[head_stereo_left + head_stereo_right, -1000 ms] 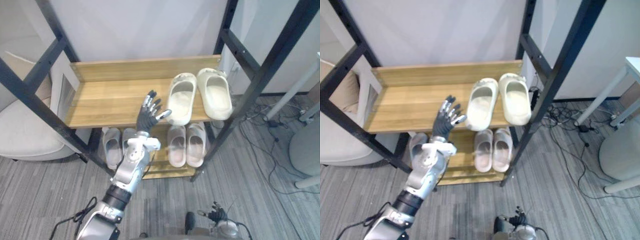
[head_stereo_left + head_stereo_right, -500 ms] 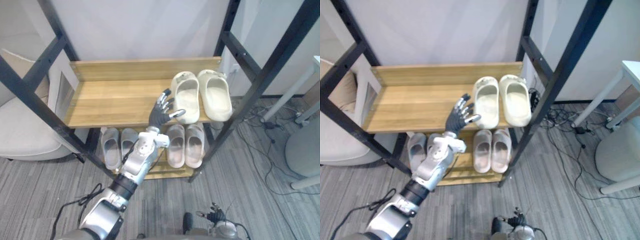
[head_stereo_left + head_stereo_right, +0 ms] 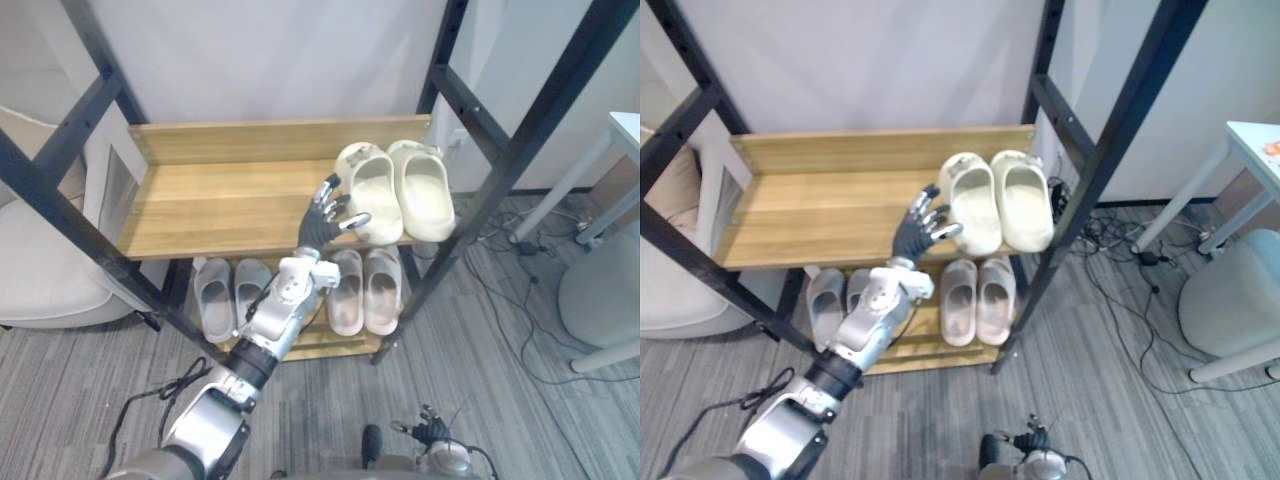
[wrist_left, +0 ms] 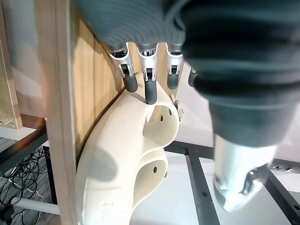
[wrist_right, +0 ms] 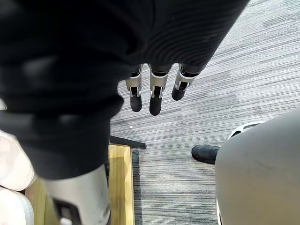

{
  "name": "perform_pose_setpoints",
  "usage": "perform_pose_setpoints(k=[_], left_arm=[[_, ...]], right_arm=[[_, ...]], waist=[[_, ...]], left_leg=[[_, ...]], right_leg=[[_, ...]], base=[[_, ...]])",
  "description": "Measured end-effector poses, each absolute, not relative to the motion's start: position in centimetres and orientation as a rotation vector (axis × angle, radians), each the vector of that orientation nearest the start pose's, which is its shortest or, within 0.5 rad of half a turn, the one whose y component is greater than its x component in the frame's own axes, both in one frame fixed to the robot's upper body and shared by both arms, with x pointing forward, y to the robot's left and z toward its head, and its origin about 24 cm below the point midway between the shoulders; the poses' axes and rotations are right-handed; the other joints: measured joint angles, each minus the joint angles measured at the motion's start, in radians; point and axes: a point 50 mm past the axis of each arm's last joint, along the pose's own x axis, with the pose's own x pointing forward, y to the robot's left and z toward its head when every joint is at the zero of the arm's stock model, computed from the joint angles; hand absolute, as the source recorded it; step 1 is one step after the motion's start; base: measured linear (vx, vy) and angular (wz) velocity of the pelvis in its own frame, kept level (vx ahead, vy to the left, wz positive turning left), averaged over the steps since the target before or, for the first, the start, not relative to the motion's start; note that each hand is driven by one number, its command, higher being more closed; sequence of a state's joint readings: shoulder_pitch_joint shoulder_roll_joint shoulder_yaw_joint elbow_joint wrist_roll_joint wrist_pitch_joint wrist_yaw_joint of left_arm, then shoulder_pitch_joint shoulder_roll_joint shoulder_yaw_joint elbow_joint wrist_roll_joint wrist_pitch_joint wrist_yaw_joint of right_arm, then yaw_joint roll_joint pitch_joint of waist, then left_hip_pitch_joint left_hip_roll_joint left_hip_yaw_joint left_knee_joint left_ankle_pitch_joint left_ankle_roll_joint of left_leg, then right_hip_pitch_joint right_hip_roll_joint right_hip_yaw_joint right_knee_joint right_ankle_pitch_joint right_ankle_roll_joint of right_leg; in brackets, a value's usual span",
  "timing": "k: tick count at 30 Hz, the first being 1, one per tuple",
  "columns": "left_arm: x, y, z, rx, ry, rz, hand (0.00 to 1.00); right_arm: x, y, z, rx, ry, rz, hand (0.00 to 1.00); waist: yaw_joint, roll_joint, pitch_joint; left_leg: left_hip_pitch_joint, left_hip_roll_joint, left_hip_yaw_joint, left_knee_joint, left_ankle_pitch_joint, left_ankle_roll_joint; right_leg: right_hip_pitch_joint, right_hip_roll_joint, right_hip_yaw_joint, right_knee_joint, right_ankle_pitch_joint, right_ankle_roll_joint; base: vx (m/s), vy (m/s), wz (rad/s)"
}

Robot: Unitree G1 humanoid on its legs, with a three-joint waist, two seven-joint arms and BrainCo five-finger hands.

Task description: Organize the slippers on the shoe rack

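No readable text, labels, brands, numbers or signs in any view. The cream slippers (image 3: 425, 195) and the shoe rack (image 3: 220, 200) look plain, with no print legible on either.

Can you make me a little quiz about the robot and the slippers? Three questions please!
1. True or false: the cream slippers sit side by side on the upper shelf.
2. Pick one: what is the left hand doing?
A) touching a cream slipper with straight fingers
B) squeezing a sock
C) lying flat on the floor
3. Count: how many pairs of pale slippers are on the lower shelf?

Key: 1. true. 2. A. 3. two.
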State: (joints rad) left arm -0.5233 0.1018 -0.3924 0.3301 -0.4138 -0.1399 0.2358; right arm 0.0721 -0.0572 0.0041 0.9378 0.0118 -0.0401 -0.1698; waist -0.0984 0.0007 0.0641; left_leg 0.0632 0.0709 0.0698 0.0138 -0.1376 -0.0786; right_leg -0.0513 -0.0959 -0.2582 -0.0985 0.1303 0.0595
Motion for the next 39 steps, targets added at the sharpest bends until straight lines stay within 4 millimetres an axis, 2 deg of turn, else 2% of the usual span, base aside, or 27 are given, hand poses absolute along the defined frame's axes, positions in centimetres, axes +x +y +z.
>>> perform_pose_setpoints(k=[4, 8, 11, 13, 18, 22, 24, 25, 27, 30, 34, 39], left_arm=[[31.1, 7.1, 10.7, -0.236, -0.202, -0.218, 0.00], [29.1, 7.6, 10.7, -0.253, -0.235, -0.270, 0.00], [26.9, 6.8, 10.9, -0.309, -0.251, -0.373, 0.00], [25.1, 5.8, 10.0, -0.343, -0.208, -0.476, 0.00], [22.3, 4.5, 7.1, -0.398, -0.079, -0.584, 0.00], [20.9, 5.1, 2.9, -0.380, 0.102, -0.552, 0.00], [19.7, 6.1, -0.7, -0.280, 0.231, -0.499, 0.00], [19.3, 6.4, -1.6, -0.248, 0.263, -0.489, 0.00], [17.6, 7.7, -5.8, -0.112, 0.430, -0.450, 0.00], [15.6, 10.4, -10.6, 0.012, 0.653, -0.328, 0.00], [12.9, 14.3, -14.0, 0.157, 0.857, -0.163, 0.00], [12.2, 17.4, -15.1, 0.266, 0.955, 0.000, 0.00]], right_arm=[[12.6, -18.0, -14.8, -0.116, 0.960, -0.198, 0.00], [12.6, -17.9, -14.9, -0.109, 0.970, -0.194, 0.00], [12.6, -18.0, -14.9, -0.111, 0.973, -0.186, 0.00], [12.8, -17.9, -14.9, -0.112, 0.970, -0.173, 0.00], [13.4, -17.2, -15.0, -0.130, 0.973, -0.126, 0.00], [13.6, -16.7, -14.9, -0.130, 0.969, -0.107, 0.00], [13.7, -16.3, -14.9, -0.133, 0.965, -0.088, 0.00], [13.7, -16.2, -14.9, -0.133, 0.964, -0.085, 0.00], [13.6, -15.9, -15.0, -0.130, 0.965, -0.081, 0.00], [13.4, -15.7, -15.0, -0.137, 0.959, -0.072, 0.00], [13.2, -15.9, -15.0, -0.140, 0.950, -0.088, 0.00], [12.9, -16.0, -15.1, -0.144, 0.952, -0.101, 0.00]], waist=[[-0.004, 0.000, 0.000], [0.001, 0.000, 0.000], [0.031, 0.000, 0.000], [0.040, 0.001, 0.000], [0.046, 0.000, -0.002], [0.053, 0.006, -0.005], [0.055, 0.004, -0.004], [0.057, 0.004, -0.004], [0.064, -0.001, -0.001], [0.078, -0.012, 0.004], [0.082, -0.025, 0.012], [0.094, -0.031, 0.017]], left_leg=[[-0.006, 0.002, -0.014, 0.002, 0.000, 0.000], [-0.007, 0.003, -0.042, 0.006, 0.001, 0.000], [-0.010, -0.003, -0.054, 0.006, 0.004, 0.005], [-0.009, -0.006, -0.070, 0.008, 0.005, 0.007], [-0.010, -0.019, -0.101, 0.006, 0.011, 0.012], [-0.015, -0.019, -0.131, 0.006, 0.022, 0.008], [-0.023, -0.018, -0.148, 0.006, 0.028, 0.006], [-0.023, -0.018, -0.152, 0.006, 0.029, 0.006], [-0.010, -0.018, -0.165, 0.006, 0.030, 0.005], [-0.008, -0.017, -0.168, 0.006, 0.031, 0.003], [-0.003, -0.016, -0.188, 0.006, 0.034, 0.000], [0.008, -0.013, -0.195, -0.001, 0.035, -0.001]], right_leg=[[0.002, 0.000, -0.013, 0.000, -0.001, 0.000], [0.019, -0.001, -0.044, 0.000, -0.001, 0.000], [0.022, -0.007, -0.056, 0.000, -0.001, 0.000], [0.033, -0.011, -0.068, 0.000, -0.001, 0.000], [0.053, -0.025, -0.096, 0.000, -0.017, 0.006], [0.057, -0.025, -0.123, 0.000, -0.018, 0.004], [0.060, -0.025, -0.143, 0.001, -0.019, 0.004], [0.063, -0.026, -0.145, 0.001, -0.019, 0.004], [0.088, -0.026, -0.153, 0.000, -0.026, 0.005], [0.092, -0.024, -0.153, 0.001, -0.029, 0.004], [0.108, -0.024, -0.168, 0.001, -0.040, 0.005], [0.121, -0.021, -0.176, 0.006, -0.053, 0.006]], base=[[0.00, 0.000, 0.11], [0.01, 0.003, 0.20], [0.00, 0.013, 0.13], [-0.01, 0.014, 0.19], [-0.03, 0.014, 0.20], [0.00, -0.010, 0.21], [-0.02, -0.017, 0.23], [-0.03, -0.005, 0.18], [-0.04, -0.001, 0.17], [-0.02, 0.001, 0.03], [-0.02, -0.003, 0.12], [0.01, -0.003, 0.08]])
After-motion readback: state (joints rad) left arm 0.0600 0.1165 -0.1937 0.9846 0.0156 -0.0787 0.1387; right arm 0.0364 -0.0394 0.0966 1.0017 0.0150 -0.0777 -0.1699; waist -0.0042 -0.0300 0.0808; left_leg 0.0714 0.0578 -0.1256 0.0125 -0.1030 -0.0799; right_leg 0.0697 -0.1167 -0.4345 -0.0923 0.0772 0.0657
